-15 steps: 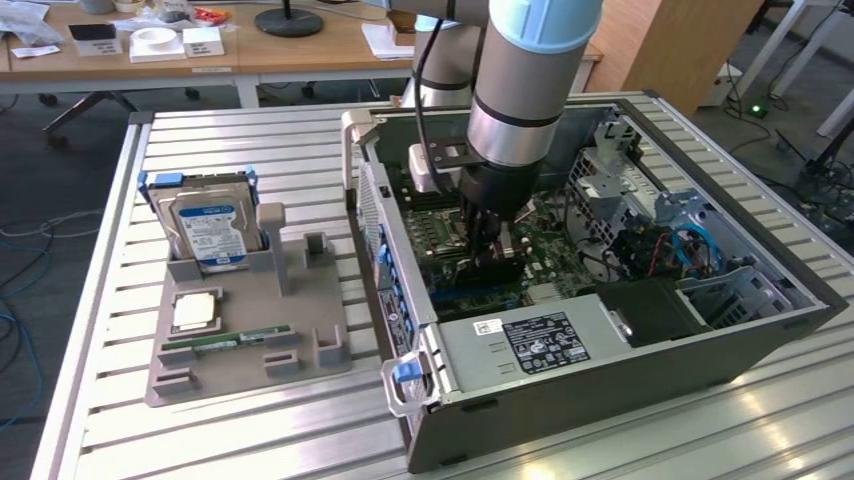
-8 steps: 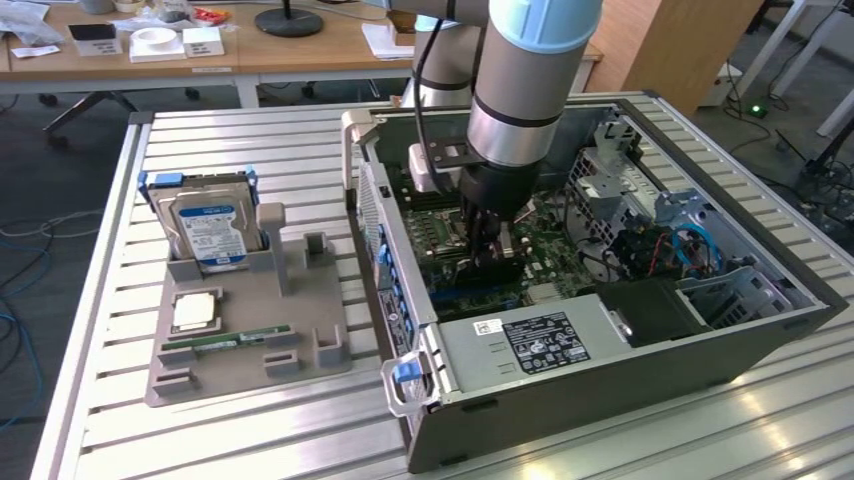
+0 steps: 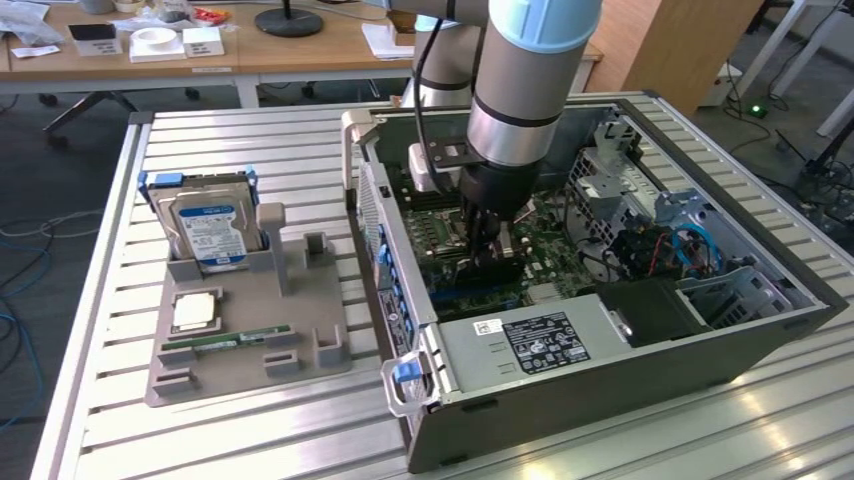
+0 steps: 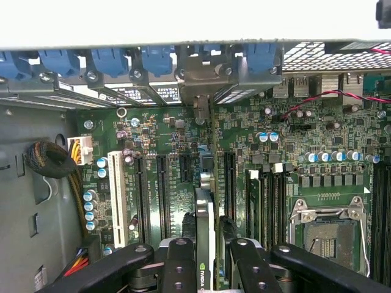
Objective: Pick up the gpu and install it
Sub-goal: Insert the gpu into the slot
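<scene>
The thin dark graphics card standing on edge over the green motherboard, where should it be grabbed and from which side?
Pinch the thin dark graphics card across its two flat faces, near the long edge facing away from the green motherboard, approaching from that side. It stands edge-on to the board, so the edge facing away from the board is free. The black gripper holds it so.

Ribbed silvery aluminium table top (image 3: 240, 430): brushed, semi-glossy; grey plastic fixture tray (image 3: 247, 375): matt; silvery metal hard drive (image 3: 211, 235): glossy blue-white label. Dark grey sheet-metal computer case (image 3: 641, 390): matt outside, dull bare steel inside, with glossy blue plastic latches (image 4: 110, 61) and a green lacquered motherboard (image 4: 269, 122). Black gripper (image 4: 206, 235): matt, smooth, bright screw heads; thin dark gpu card (image 4: 206, 256): satin edge.
</scene>
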You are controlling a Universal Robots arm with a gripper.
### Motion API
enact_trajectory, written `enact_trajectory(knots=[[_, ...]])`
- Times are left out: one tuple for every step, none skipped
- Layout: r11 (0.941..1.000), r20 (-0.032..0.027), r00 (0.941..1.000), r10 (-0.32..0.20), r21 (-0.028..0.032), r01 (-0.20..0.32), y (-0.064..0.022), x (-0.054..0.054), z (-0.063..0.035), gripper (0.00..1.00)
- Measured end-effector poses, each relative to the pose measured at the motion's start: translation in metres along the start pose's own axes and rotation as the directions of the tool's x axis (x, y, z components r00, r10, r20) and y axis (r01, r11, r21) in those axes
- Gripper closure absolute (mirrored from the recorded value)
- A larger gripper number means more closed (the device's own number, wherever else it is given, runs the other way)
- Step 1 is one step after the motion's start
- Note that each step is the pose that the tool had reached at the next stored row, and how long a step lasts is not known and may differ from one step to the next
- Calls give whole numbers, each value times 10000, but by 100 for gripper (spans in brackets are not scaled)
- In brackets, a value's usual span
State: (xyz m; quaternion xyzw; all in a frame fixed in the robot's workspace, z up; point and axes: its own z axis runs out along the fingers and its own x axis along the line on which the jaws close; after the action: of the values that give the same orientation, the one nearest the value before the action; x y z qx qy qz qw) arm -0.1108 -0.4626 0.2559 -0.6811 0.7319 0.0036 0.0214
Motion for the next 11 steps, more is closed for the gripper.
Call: enact_trajectory(knots=[[10000, 0, 10000, -1, 0, 1, 0, 0, 0, 74], [10000, 1, 10000, 0, 0, 0, 0, 0, 0, 74], [10000, 0, 10000, 0, 0, 0, 0, 0, 0, 74], [10000, 0, 10000, 0, 0, 0, 0, 0, 0, 74], [10000, 0, 10000, 3, -1, -3, 0, 0, 0, 74], [10000, 0, 10000, 3, -1, -3, 0, 0, 0, 74], [10000, 0, 10000, 4, -1, -4, 0, 0, 0, 74], [10000, 1, 10000, 4, -1, -4, 0, 0, 1, 74], [10000, 1, 10000, 4, -1, -4, 0, 0, 1, 74], [10000, 1, 10000, 4, -1, -4, 0, 0, 1, 74], [10000, 1, 10000, 5, 0, -4, 0, 0, 1, 74]])
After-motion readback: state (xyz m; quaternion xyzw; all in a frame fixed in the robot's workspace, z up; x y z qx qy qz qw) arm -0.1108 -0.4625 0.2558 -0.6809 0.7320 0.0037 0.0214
